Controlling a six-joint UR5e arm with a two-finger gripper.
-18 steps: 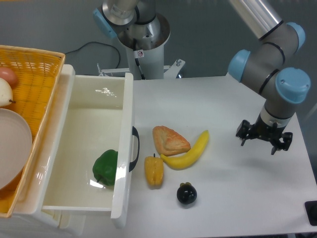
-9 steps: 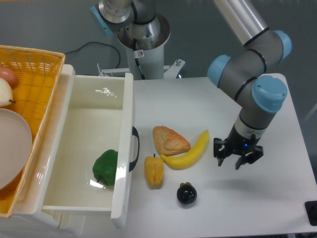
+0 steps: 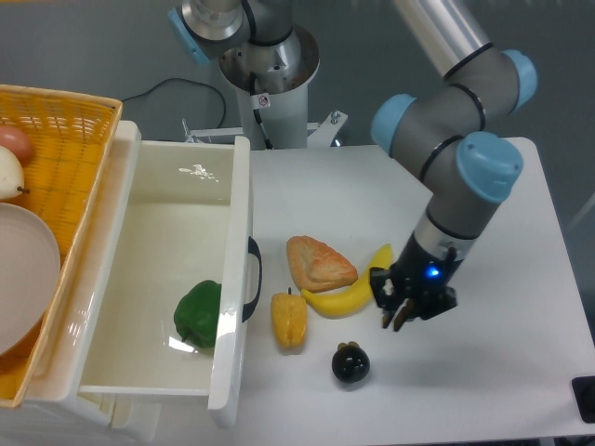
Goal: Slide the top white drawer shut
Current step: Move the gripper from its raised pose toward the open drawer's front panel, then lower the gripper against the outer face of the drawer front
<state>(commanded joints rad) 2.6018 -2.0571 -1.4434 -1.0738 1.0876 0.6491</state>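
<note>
- At the far left, a yellow wicker basket (image 3: pixel 79 139) sits on the cabinet top, holding a pale plate (image 3: pixel 23 269) and fruit at its left edge.
- Just beside it, the top white drawer (image 3: pixel 163 232) stands pulled well out over the desk (image 3: pixel 502 372), its tall front panel with the black curved handle (image 3: pixel 253 279) facing right.
- Inside the tray, a green bell pepper (image 3: pixel 198 312) lies against the front panel.
- On the desk near the handle stands a yellow bell pepper (image 3: pixel 289 321), with a brown pastry (image 3: pixel 319 263) just above it.
- A banana (image 3: pixel 349 292) curves right of the pastry, touching or nearly touching it.
- Below the banana, a small dark eggplant (image 3: pixel 350 362) sits apart.
- At the banana's right end, the gripper (image 3: pixel 402 316) hangs high above the desk, well apart from the drawer; its fingers (image 3: pixel 390 314) hold nothing, and I cannot tell how far apart they stand.
</note>
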